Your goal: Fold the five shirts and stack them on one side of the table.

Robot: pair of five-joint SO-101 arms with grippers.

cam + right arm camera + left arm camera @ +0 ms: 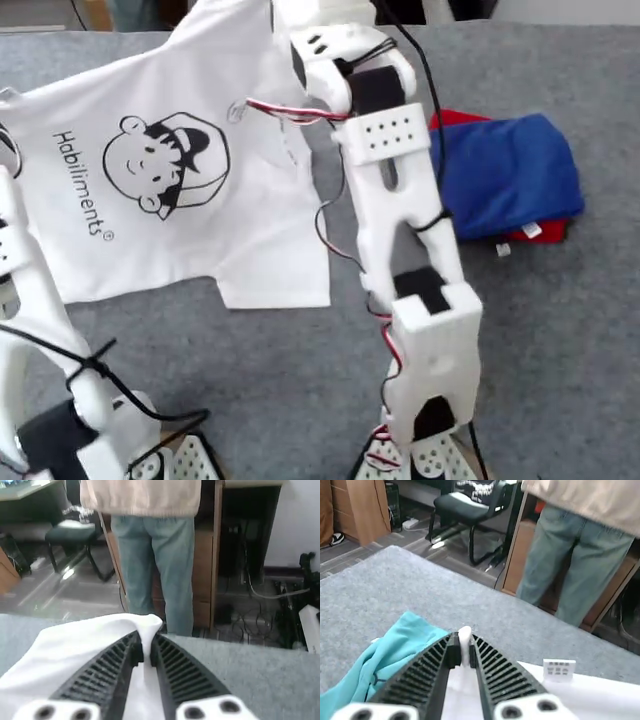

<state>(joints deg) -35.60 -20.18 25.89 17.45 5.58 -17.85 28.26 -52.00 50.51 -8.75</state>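
The white shirt (250, 250) is held up spread over the grey table (560, 380), printed side up, across the left and middle. From the high view, the right arm (400, 200) stretches from the near edge to the far edge, over the shirt's right side. The left arm (30, 290) rises along the table's left edge.

To the right of the right arm, a folded blue shirt (505, 175) rests on a red shirt (455, 118), well apart from the white one.

The right wrist view gives the grip itself. The right gripper (146, 640) has its jaws almost together, pinching a fold of white cloth at the table's far edge.

In the left wrist view, the left gripper (464, 637) is likewise clamped on a pinch of white cloth. A crumpled teal shirt (385, 660) lies just beside it on one side. On the other side, a sewn label (559, 670) stands up from the white shirt.
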